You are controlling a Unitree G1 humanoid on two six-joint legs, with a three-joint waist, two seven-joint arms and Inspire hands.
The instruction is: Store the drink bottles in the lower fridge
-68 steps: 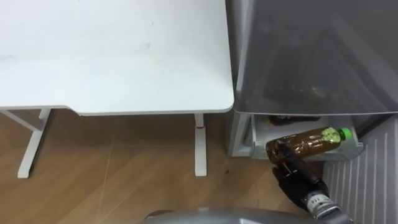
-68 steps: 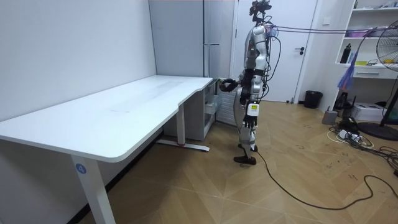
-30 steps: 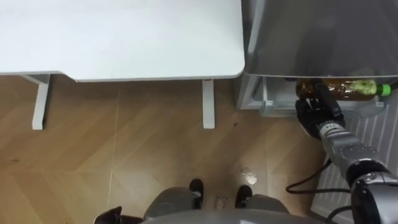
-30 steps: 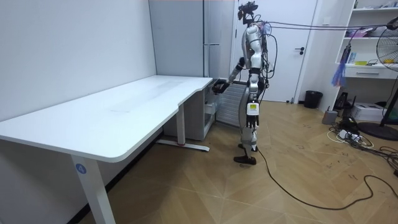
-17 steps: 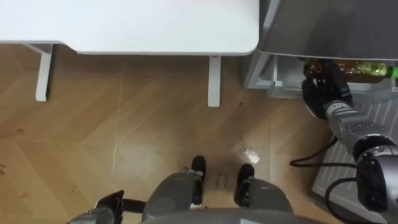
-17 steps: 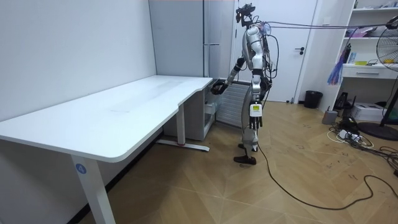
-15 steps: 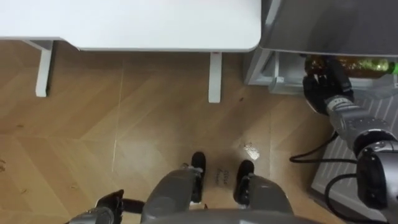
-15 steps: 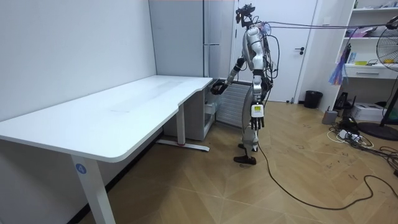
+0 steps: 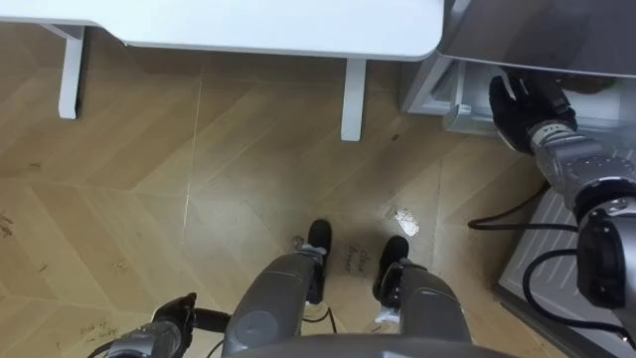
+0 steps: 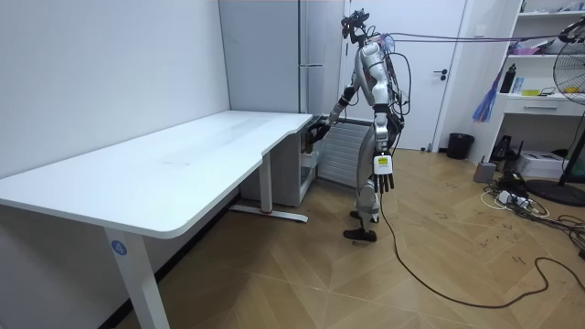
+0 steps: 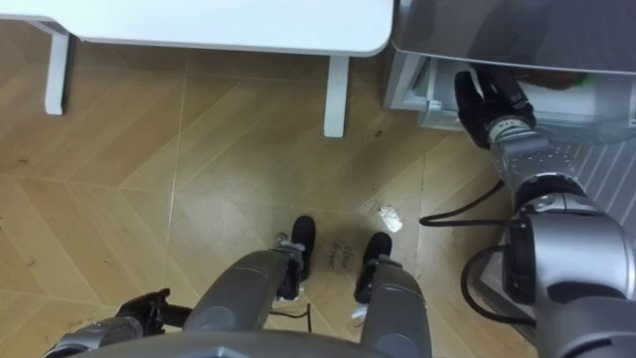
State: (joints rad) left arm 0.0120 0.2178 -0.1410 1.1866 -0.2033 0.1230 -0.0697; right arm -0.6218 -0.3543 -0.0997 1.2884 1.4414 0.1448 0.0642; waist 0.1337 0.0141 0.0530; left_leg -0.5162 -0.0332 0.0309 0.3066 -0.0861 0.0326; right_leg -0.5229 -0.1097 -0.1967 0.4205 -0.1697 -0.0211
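1. The right hand reaches into the fridge's lower compartment, likely seating the bottle there; I cannot tell whether its hidden fingers grip.
2. The left hand hangs loose-fingered, away from the fridge, unneeded.

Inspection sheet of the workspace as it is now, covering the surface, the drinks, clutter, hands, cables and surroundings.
surface: white desk, nothing seen on it.
job's things: fridge with its lower door standing open; a brown strip past the right hand may be a drink, too hidden to tell.
clutter: small white scrap on the wood floor.
hands: right hand reaches into the lower compartment; left hand hangs at the robot's side, fingers relaxed.
cables: loose cords on the floor by the fan.
surroundings: fan, black bin, closed door.
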